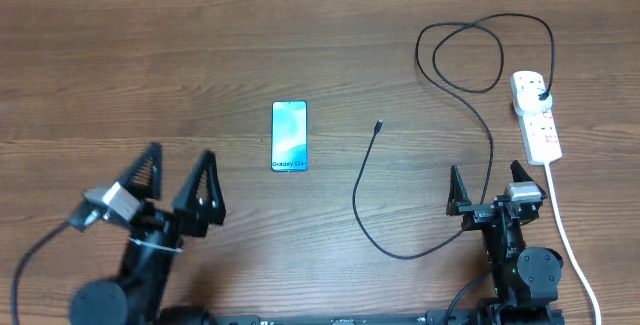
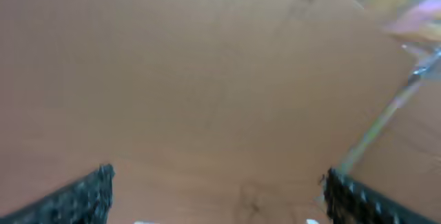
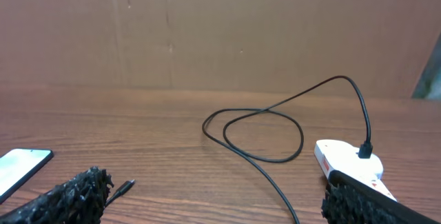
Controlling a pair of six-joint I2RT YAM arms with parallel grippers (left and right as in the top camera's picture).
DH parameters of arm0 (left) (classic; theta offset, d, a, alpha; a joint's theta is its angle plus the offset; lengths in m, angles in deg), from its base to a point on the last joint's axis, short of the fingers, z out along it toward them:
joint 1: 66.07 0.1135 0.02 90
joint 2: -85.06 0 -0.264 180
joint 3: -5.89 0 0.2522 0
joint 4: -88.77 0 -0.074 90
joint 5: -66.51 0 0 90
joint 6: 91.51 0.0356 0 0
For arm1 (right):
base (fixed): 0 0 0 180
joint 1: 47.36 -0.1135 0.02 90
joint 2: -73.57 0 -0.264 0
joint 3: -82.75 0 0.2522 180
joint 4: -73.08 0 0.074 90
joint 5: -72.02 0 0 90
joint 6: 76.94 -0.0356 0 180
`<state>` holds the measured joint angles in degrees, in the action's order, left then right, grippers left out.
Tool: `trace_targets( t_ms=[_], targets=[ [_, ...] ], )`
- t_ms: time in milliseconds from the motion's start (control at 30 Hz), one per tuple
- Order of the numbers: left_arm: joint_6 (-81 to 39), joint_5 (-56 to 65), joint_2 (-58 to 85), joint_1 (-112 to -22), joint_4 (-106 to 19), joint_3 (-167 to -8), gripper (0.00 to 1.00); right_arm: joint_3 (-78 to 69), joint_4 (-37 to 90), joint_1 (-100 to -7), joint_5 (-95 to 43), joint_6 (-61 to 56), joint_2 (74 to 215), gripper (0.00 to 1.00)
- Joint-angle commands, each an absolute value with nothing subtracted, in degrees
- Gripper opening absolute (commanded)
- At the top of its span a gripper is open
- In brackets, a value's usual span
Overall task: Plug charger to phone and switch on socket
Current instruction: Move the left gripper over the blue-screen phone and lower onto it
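Observation:
The phone point(image 1: 289, 136) lies face up on the wooden table, its light-blue screen lit; a corner shows in the right wrist view point(image 3: 21, 169). The black charger cable point(image 1: 372, 200) loops from its connector tip point(image 1: 379, 125) to a black plug point(image 1: 541, 95) seated in the white socket strip point(image 1: 536, 115). The tip point(image 3: 122, 185) and the strip point(image 3: 344, 160) show in the right wrist view. My left gripper point(image 1: 178, 180) is open, below left of the phone. My right gripper point(image 1: 488, 187) is open, below the strip, the cable showing between its fingers.
The strip's thick white cord point(image 1: 570, 240) runs down the right side past my right arm. A cardboard wall point(image 3: 220, 31) stands behind the table. The left wrist view is blurred and shows mostly brown surface point(image 2: 207, 79).

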<state>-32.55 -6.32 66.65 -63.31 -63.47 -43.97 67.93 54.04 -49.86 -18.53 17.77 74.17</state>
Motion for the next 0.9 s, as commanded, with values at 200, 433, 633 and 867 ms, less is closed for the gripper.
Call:
trace_targets(
  t_ms=[200, 433, 633, 867],
  targets=[
    [-13.2, 3.0, 15.4, -66.0, -15.2, -95.9, 1.0, 68.5, 54.5, -49.6, -18.0, 17.6, 73.7, 1.0],
    [-25.6, -35.9, -15.6, -86.7, 8.6, -120.4, 1.0, 68.5, 54.5, -49.6, -18.0, 17.6, 73.7, 1.0],
    [-26.7, -27.4, -27.8, -88.2, 5.0, -120.4, 1.0, 68.5, 54.5, -49.6, -18.0, 17.6, 73.7, 1.0],
    [-22.1, -20.5, -40.0, -88.2, 1.2, -120.4, 1.0, 68.5, 54.5, -49.6, -18.0, 17.6, 73.7, 1.0]
  ],
)
